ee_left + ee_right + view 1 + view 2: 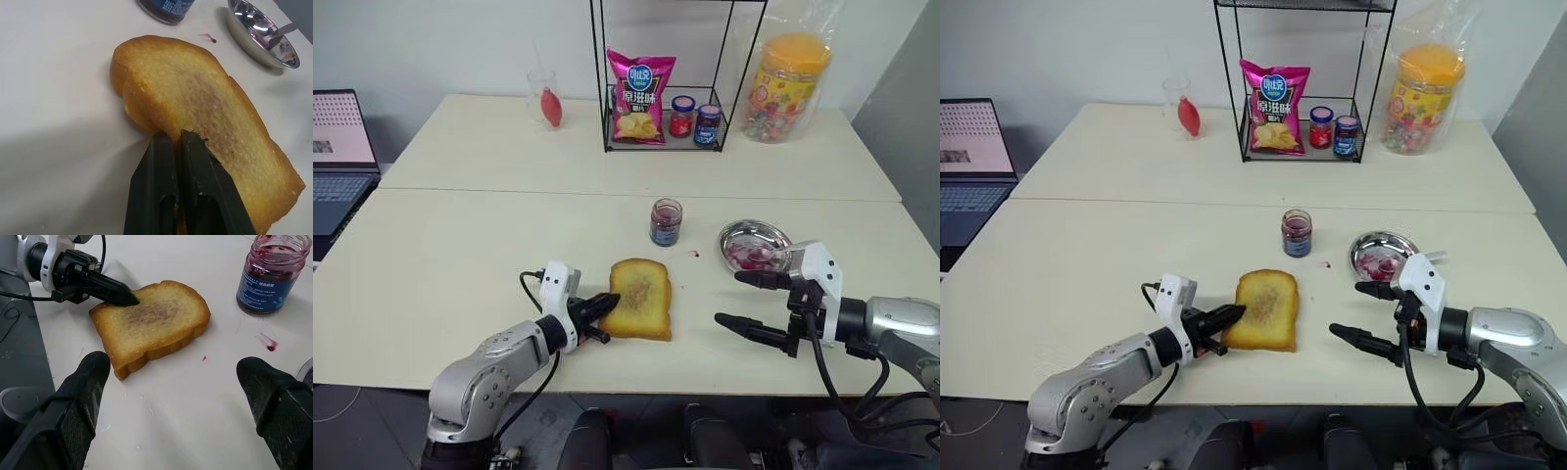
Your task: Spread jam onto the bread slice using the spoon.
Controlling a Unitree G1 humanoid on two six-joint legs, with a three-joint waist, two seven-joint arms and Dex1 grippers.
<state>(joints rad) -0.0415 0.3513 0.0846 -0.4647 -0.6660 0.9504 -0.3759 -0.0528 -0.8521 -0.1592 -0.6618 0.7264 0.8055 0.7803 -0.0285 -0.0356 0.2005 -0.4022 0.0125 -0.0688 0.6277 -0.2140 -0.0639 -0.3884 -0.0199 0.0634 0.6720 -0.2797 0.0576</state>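
Note:
The bread slice (644, 294), golden with a browned centre, lies flat on the table near the front edge. My left gripper (613, 300) is shut, and its tips pinch the slice's left edge (173, 136). The jam jar (666, 222), lidless and dark-labelled, stands behind the slice. To its right, the spoon (279, 36) lies in a round steel dish (732, 235) smeared with jam. My right gripper (726, 298) hovers to the right of the slice and in front of the dish, open wide with nothing between its fingers.
A wire rack (605, 98) at the back holds a chip bag (639, 98), a red jar (681, 116) and a blue-capped jar (708, 124). A clear cup (544, 96), a bagged candy tub (787, 86) and a laptop (337, 162) stand around. A small jam spot (695, 254) marks the table.

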